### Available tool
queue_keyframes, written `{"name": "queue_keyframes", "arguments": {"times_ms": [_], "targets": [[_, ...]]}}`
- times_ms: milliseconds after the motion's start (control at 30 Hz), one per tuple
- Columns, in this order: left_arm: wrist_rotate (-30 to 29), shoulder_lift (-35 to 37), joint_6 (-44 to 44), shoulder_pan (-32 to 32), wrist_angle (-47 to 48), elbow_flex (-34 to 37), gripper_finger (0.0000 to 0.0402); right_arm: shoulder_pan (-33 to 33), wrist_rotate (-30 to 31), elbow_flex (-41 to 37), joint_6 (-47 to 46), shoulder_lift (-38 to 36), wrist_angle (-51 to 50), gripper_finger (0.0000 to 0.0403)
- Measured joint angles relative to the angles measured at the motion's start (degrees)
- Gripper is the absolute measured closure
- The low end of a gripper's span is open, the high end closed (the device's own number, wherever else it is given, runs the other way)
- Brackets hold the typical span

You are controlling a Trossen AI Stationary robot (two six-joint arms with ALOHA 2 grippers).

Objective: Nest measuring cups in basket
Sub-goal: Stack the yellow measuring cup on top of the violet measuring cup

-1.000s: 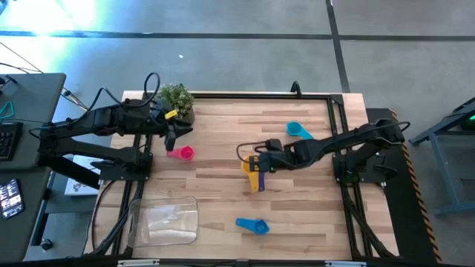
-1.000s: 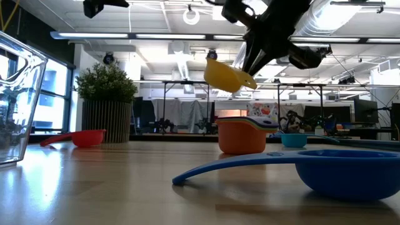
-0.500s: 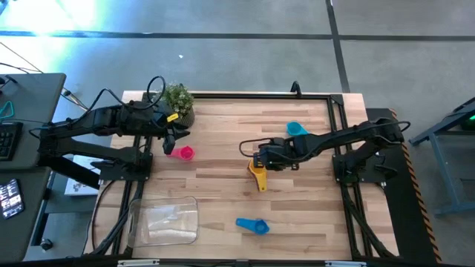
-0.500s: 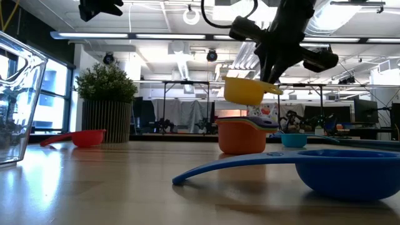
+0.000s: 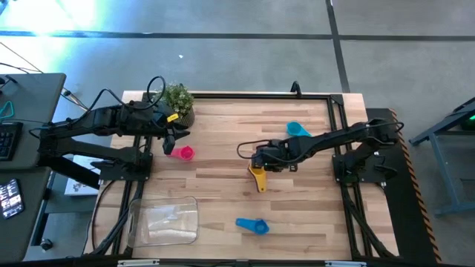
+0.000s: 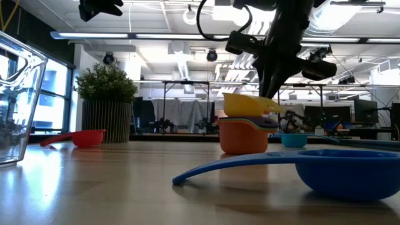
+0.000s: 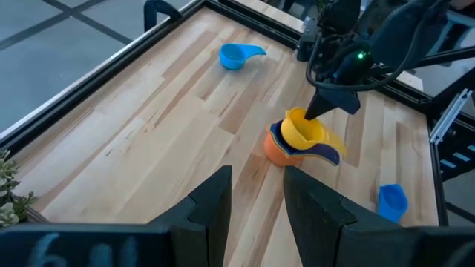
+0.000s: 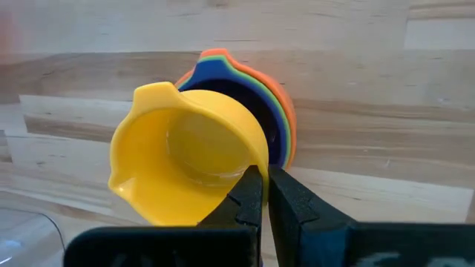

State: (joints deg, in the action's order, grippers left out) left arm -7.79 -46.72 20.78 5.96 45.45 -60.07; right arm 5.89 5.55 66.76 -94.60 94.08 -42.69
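Observation:
A stack of nested cups, orange outermost (image 6: 240, 136), stands near the table's middle (image 5: 257, 176). My right gripper (image 8: 265, 194) is shut on a yellow cup (image 8: 185, 159) at the stack's top. A red cup (image 5: 182, 153) lies at the far left, just below my open left gripper (image 5: 171, 138), which hovers beside the plant. A light blue cup (image 5: 297, 130) lies far right. A blue cup (image 5: 253, 225) lies near the front edge. The clear basket (image 5: 163, 220) sits at the near left corner. My right gripper pinches the yellow cup's side wall at the rim (image 8: 259, 159), one finger inside the bowl and one outside. The fingers come slanting down from the table's right. The cup is tilted, and its underside sits in the top of the stack (image 6: 247, 115).
A small potted plant (image 5: 177, 98) stands at the far left corner, close behind my left arm. A black frame rail (image 5: 245, 94) runs around the table. Bare wood lies between the stack and the basket.
My right gripper has come down and a little toward the table's right, carrying the yellow cup from above the stack into its top. The cup has levelled out from a steeper tilt. The gripper has stayed shut on it.

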Motion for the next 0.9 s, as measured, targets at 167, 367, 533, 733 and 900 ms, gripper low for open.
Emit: {"name": "queue_keyframes", "arguments": {"times_ms": [167,367,533,733,900], "targets": [[0.0,0.0,0.0,0.0,0.0,0.0,0.0287,-0.5,-0.8,0.0,-0.5,0.4,0.0,0.0403],[-0.1,0.0,0.0,0.0,0.0,0.0,0.0287,-1.2,-1.1,0.0,-0.5,0.4,-0.4,0.0403],[-0.1,0.0,0.1,0.0,0.0,0.0,0.0287,-1.4,-1.2,0.0,-0.4,0.4,-1.3,0.0389],[-0.1,0.0,0.1,0.0,0.0,0.0,0.0287,-1.4,-1.1,0.0,0.3,0.4,-1.4,0.0342],[-0.1,0.0,0.1,0.0,0.0,0.0,0.0287,-1.4,-1.5,0.0,-0.5,0.4,-1.1,0.0318]]}}
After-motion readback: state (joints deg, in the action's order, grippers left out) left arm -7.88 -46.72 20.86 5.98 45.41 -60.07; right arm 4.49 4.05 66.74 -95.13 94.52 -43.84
